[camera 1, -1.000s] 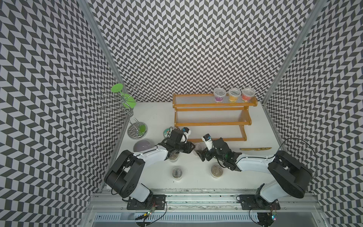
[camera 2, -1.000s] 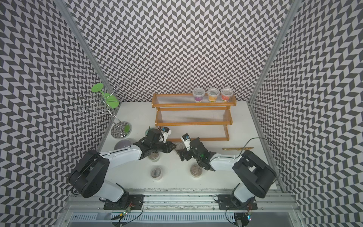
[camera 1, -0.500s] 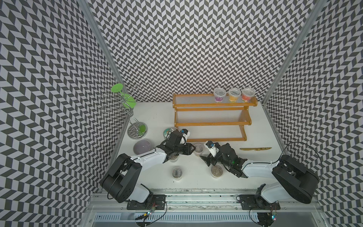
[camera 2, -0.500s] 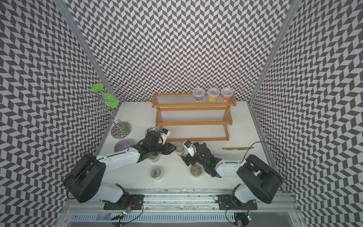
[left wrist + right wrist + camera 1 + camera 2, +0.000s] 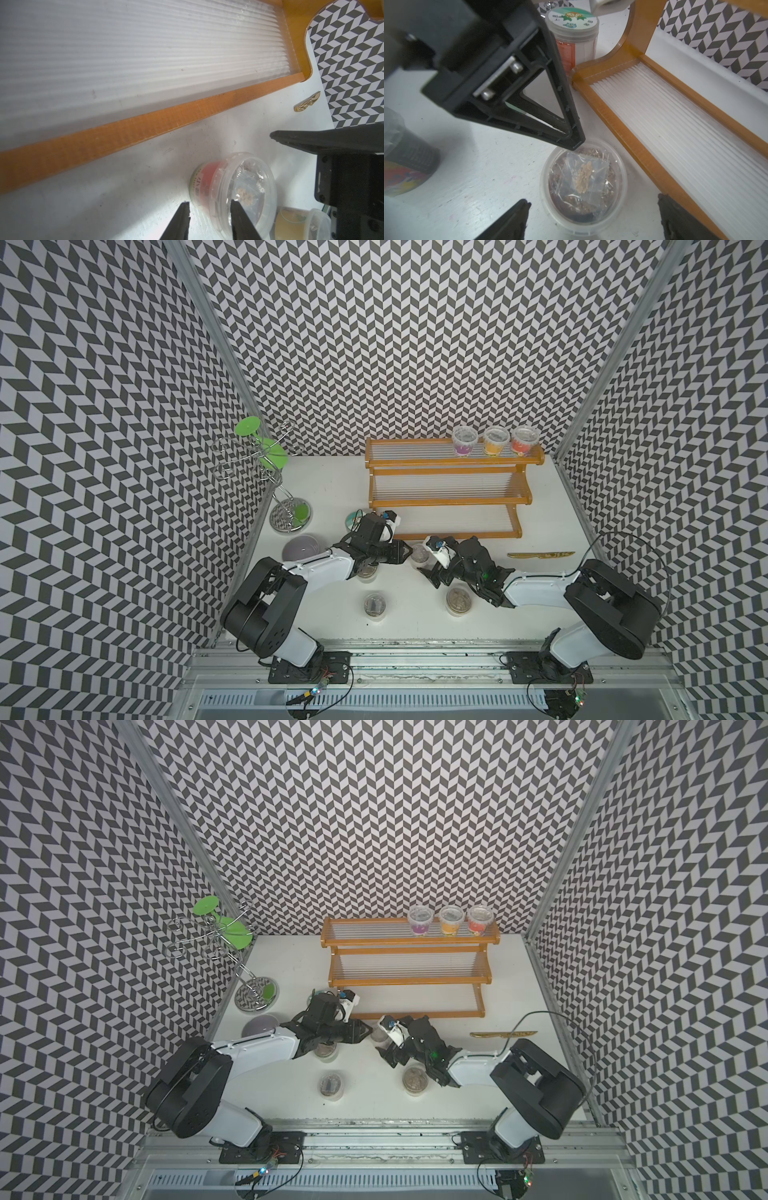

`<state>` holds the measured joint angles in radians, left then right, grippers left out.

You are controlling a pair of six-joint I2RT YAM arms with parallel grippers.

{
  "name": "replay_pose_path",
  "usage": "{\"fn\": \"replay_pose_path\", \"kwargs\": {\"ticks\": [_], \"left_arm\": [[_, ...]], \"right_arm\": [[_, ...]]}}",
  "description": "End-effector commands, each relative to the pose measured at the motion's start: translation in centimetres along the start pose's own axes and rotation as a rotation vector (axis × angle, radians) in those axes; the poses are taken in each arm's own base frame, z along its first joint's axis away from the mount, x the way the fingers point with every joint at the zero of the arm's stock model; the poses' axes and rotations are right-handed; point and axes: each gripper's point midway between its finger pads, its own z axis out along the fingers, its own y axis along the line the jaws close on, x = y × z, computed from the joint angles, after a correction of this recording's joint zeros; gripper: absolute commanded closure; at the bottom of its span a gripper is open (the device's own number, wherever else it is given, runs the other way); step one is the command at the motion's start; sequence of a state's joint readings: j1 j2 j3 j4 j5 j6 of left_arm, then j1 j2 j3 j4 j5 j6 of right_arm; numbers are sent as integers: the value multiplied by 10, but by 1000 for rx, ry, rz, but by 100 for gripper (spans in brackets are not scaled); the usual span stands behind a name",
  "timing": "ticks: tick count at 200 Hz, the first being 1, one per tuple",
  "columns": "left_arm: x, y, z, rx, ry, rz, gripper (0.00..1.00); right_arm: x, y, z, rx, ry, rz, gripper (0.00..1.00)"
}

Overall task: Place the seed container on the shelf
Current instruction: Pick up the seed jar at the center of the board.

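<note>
Black and partly open, the left claw (image 5: pixel 404 561) points its tip at the rim of the seed tub (image 5: pixel 583 182), which stands on the bench (image 5: pixel 477 176). Astride the tub, the right claw (image 5: pixel 592 199) is spread wide. Closing now could knock the left claw, or shove the slick tub against the shelf (image 5: pixel 623 133) just beside it.

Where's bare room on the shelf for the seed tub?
Shelf: middle and bottom tiers bare end to end; top tier free left of the three colored jars. Crowded: table before the bottom rail, where left fingers and right fingers crowd the seed tub, other tubs nearby.
</note>
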<state>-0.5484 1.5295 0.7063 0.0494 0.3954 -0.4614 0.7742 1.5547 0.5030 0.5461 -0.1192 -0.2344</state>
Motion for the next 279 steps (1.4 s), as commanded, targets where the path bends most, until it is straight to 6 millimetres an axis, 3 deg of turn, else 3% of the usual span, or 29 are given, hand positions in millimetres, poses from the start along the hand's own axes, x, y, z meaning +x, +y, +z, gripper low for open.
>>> {"fn": "replay_pose_path", "kwargs": {"ticks": [1,139,279], "left_arm": [[-8,-6,2,25,-10,30,63],[-7,-7,2,22,-3,32,64],[-9,-9,1,25,-4,37,64]], "right_arm": [[-9,-1,4,-38,-42,51,1],[-24,-6,20,-70,-112,-1,2],[-18,3,34,-134,-88,-36,10]]}}
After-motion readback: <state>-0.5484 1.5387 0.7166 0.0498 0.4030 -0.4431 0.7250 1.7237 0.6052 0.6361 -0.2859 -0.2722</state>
